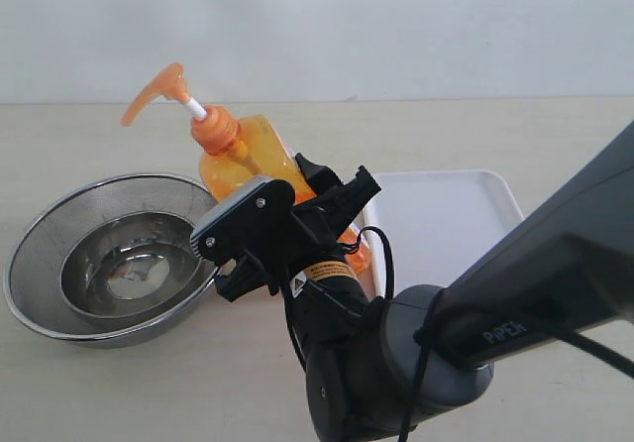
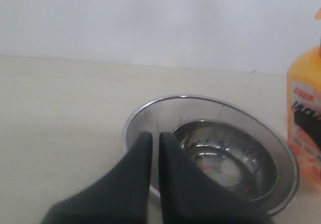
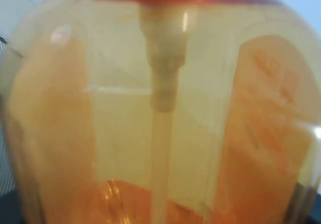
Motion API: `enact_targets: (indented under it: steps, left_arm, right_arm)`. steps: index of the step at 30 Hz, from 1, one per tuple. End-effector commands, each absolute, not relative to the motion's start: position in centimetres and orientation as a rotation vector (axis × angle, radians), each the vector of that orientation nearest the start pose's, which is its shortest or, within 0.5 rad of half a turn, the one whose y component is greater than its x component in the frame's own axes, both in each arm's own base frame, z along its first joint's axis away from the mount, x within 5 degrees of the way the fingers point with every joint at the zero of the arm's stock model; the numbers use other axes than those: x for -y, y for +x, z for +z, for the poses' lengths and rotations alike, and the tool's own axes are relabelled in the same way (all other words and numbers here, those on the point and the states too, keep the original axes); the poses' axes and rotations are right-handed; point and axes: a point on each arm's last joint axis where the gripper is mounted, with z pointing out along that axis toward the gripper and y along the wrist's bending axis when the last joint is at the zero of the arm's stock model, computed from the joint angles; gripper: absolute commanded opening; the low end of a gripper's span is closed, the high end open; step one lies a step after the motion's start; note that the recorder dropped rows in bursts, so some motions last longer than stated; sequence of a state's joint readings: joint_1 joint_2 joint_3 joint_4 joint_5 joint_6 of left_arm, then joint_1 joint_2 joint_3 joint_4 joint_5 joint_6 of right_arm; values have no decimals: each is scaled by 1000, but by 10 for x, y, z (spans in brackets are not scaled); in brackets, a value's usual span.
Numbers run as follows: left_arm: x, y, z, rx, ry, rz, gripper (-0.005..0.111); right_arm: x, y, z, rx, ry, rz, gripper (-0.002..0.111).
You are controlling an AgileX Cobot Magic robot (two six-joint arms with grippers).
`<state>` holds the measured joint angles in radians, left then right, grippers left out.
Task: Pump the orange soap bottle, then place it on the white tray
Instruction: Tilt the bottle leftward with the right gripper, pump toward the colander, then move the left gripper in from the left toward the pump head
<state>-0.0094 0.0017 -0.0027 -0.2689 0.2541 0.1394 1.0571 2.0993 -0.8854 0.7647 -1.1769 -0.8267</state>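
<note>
My right fingers (image 1: 287,209) are clamped on either side of the orange soap bottle (image 1: 243,155). The bottle sits just right of the steel bowls (image 1: 40,264) and leans top-first toward them. There is one bottle, one white tray (image 1: 446,214) and two bowls, the smaller nested inside the larger. Bowls and tray rest on a pale counter (image 1: 555,135). The tray lies farther right of the bowls, beyond the bottle. My left fingers (image 2: 145,151) are almost pressed together with only a sliver of gap. They grip nothing and are held up away from the bowls.

The beige table (image 1: 515,135) carries 2 things: a steel bowl (image 1: 40,254) (another nested inside) and the white tray (image 1: 446,224).
</note>
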Motion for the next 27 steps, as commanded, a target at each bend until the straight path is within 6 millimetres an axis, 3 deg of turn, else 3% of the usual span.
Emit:
enact_targets:
  steps: [1, 7, 9, 13, 19, 23, 25, 27]
  left_arm:
    - [9, 56, 197, -1660, -232, -363, 5]
    - [13, 55, 203, -1548, -565, -764, 5]
    - [15, 55, 203, -1551, -587, -824, 5]
    - [22, 52, 211, -1590, -457, -816, 5]
    - [29, 41, 257, -1445, -371, -948, 5]
    - [31, 30, 286, -1360, -201, -852, 5]
    - [38, 37, 294, -1436, -100, -850, 5]
    - [41, 62, 302, -1553, -50, -795, 5]
  right_arm:
    - [-298, 235, 132, -1436, -665, -107, 0]
    - [-298, 235, 131, -1444, -667, -101, 0]
    - [-298, 235, 131, -1445, -665, -102, 0]
    - [-298, 235, 131, -1445, -665, -102, 0]
    - [-298, 235, 131, -1445, -665, -102, 0]
    - [-298, 235, 131, -1446, -664, -103, 0]
    - [-298, 235, 131, -1446, -664, -103, 0]
    - [-298, 235, 131, -1446, -664, -103, 0]
